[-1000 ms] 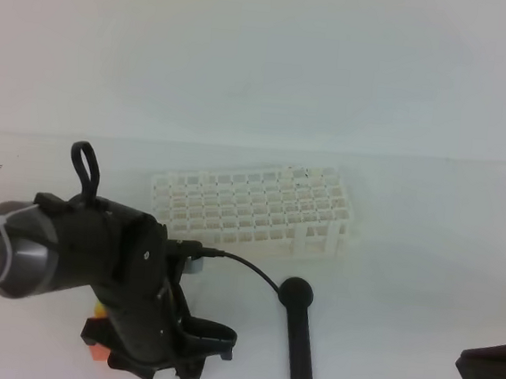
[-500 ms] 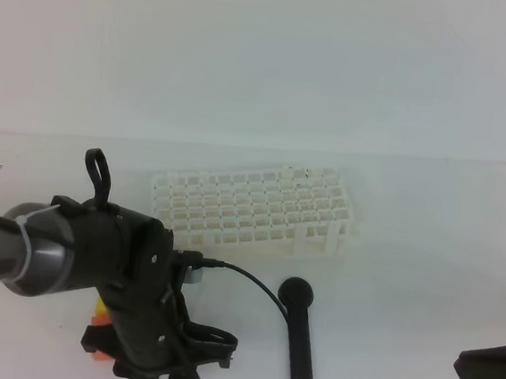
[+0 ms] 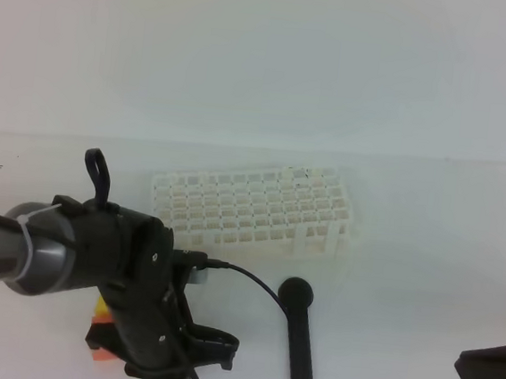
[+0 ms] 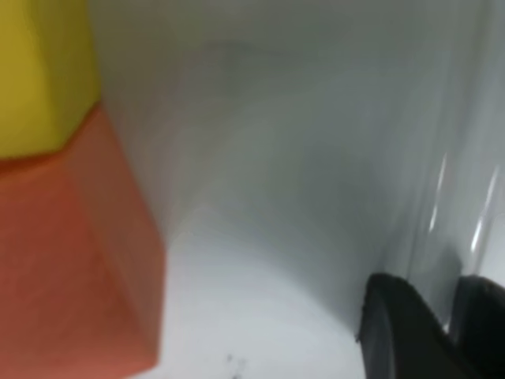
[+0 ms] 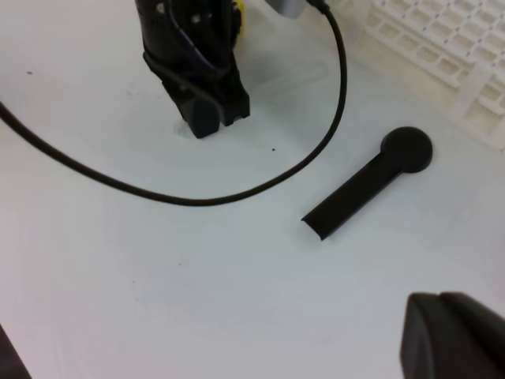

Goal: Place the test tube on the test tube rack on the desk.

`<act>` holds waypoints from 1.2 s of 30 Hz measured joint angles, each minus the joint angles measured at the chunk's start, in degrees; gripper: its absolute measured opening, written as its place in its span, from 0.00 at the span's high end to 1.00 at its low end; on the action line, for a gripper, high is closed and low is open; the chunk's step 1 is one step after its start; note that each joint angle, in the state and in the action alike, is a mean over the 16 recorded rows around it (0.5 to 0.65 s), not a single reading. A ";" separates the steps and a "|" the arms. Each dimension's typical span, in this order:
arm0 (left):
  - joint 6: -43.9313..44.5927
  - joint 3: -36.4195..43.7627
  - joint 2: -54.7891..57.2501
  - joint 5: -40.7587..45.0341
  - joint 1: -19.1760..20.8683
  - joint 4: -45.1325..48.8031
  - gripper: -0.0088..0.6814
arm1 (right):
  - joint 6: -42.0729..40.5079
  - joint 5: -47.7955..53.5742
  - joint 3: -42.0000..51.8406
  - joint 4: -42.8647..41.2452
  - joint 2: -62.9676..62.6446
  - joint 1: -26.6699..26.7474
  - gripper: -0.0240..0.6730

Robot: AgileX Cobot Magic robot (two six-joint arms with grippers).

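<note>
The white test tube rack (image 3: 251,212) stands on the white desk (image 3: 408,258), and its corner also shows in the right wrist view (image 5: 450,55). My left gripper (image 3: 159,370) points straight down at the desk's front left, well short of the rack. In the left wrist view its two dark fingertips (image 4: 394,335) stand close together. The test tube (image 4: 436,201) shows only as faint bright streaks running into the narrow gap between them. My right gripper (image 3: 489,373) hangs shut and empty at the front right (image 5: 454,339).
An orange block (image 4: 71,260) with a yellow block (image 4: 39,71) behind it sits just left of the left gripper. A black round-headed stick (image 3: 300,330) lies between the arms. The left arm's black cable (image 5: 237,193) loops over the desk.
The left gripper's fingers have closed from wide open to a narrow gap around the tube. The left arm shifted slightly right early on, then held. The right arm has not moved.
</note>
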 joint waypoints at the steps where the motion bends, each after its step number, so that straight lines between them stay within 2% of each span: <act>1: 1.45 0.00 0.00 -0.05 0.01 -0.35 0.87 | 0.00 0.00 0.00 -0.04 0.00 0.00 0.97; 8: 14.91 0.08 -0.46 -2.46 0.04 -4.13 0.92 | 0.00 0.23 0.00 -0.26 0.00 0.00 0.97; 13: 31.04 0.14 -1.93 -7.36 0.07 -13.17 0.93 | 0.05 0.28 0.00 -0.35 0.00 0.00 0.97; 18: 52.45 0.71 -4.42 -11.78 0.09 -29.71 0.95 | 0.16 -0.53 0.00 -0.70 0.00 0.00 0.97; 25: 86.29 5.67 -8.27 -15.33 0.09 -63.01 0.96 | 0.35 -3.00 0.00 -2.26 0.00 0.00 0.97; 31: 108.82 13.36 -10.68 -9.77 0.09 -84.63 0.99 | 0.80 -5.40 0.00 -4.07 0.00 0.00 0.97; 36: 120.52 18.57 -11.72 -2.14 0.09 -93.05 0.96 | 1.41 -6.99 0.00 -5.08 0.04 0.01 0.97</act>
